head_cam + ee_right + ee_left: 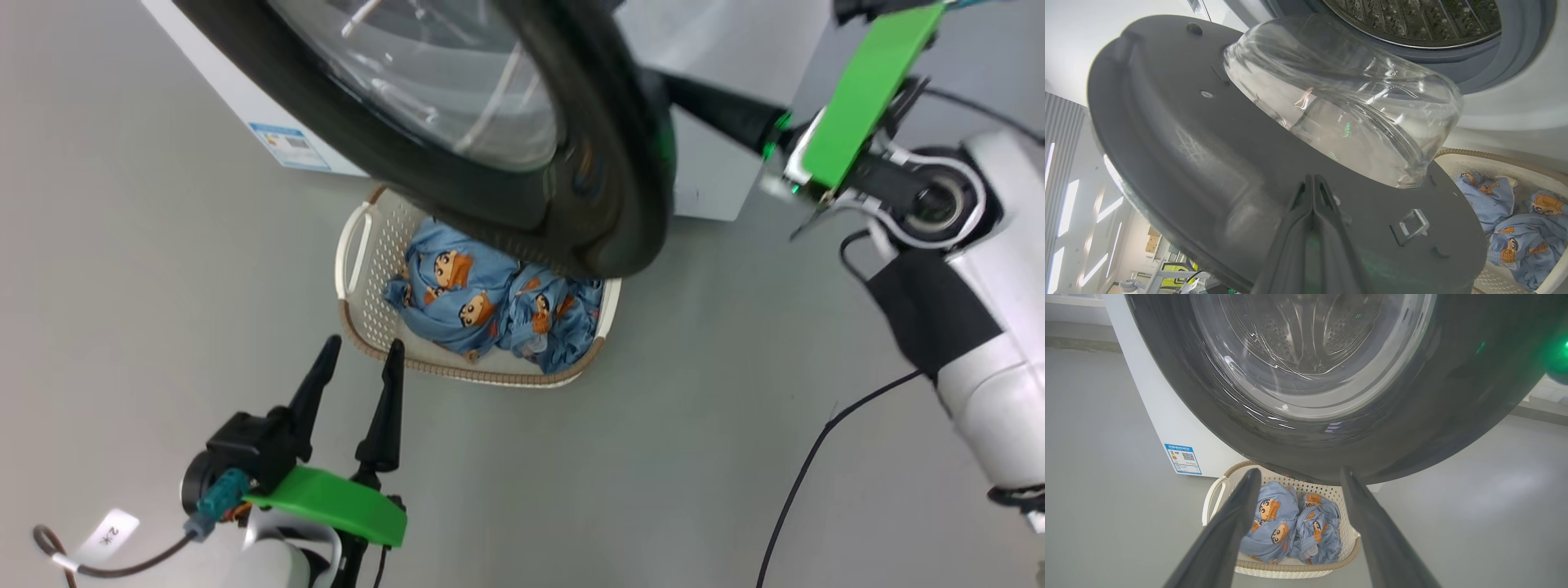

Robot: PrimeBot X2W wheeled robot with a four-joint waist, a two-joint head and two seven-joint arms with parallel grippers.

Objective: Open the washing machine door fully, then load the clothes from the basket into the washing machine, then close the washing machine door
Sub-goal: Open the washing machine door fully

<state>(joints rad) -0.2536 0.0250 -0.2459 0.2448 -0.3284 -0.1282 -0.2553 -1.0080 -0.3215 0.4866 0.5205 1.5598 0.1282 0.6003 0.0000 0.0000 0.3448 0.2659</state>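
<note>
Right gripper [1312, 183]: your two fingers are pressed together with nothing between them, tips against the inner face of the washing machine door [1188, 143], just beside the glass bowl.
Left gripper [363, 349]: your fingers stand apart and hold nothing, aimed at the basket [490, 377].
Door: it is swung out from the washing machine [710, 171] but, by my judgement, not fully open. Its black rim overhangs the far side of the basket.
Key relation: the door's face lies straight ahead of your right fingertips, touching, so a push along the fingers' axis should swing it wider.
Clothes [490, 306]: they sit in the basket, ahead of your left fingertips and just past the near rim.
Lie: the bundles sit side by side across your left fingers' line.
Nearer arm: left for the clothes, right for the door.
Count: two garments, one basket, one door.
</note>
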